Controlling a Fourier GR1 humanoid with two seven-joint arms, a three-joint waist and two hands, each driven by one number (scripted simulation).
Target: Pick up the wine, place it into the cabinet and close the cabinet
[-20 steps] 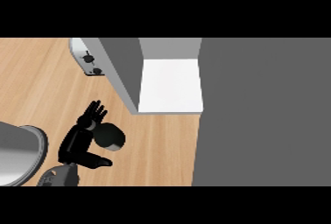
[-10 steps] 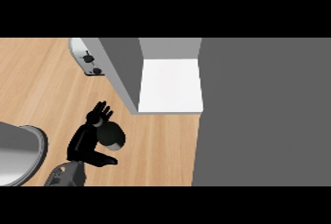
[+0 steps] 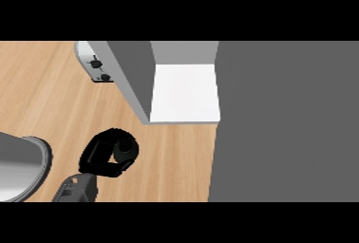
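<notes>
The wine bottle point(image 3: 128, 149) is seen from above as a dark round shape on the wooden counter point(image 3: 42, 95), below and left of the cabinet opening. My left hand point(image 3: 97, 155) comes in from the lower edge and is shut on the bottle, its fingers curled round it and hiding most of it. The cabinet stands open: its white shelf point(image 3: 185, 93) shows at top centre, and the grey door point(image 3: 130, 76) swings out from the shelf's right side. My right hand is out of view.
A grey appliance with two black knobs point(image 3: 94, 69) sits just left of the cabinet. A grey rounded basin point(image 3: 21, 166) fills the lower left. The open dark grey cabinet door point(image 3: 284, 121) takes up the whole right side.
The left hand's fingers, straight and spread beside the bottle a second ago, have curled round it. The hand has shifted slightly right, toward the bottle.
</notes>
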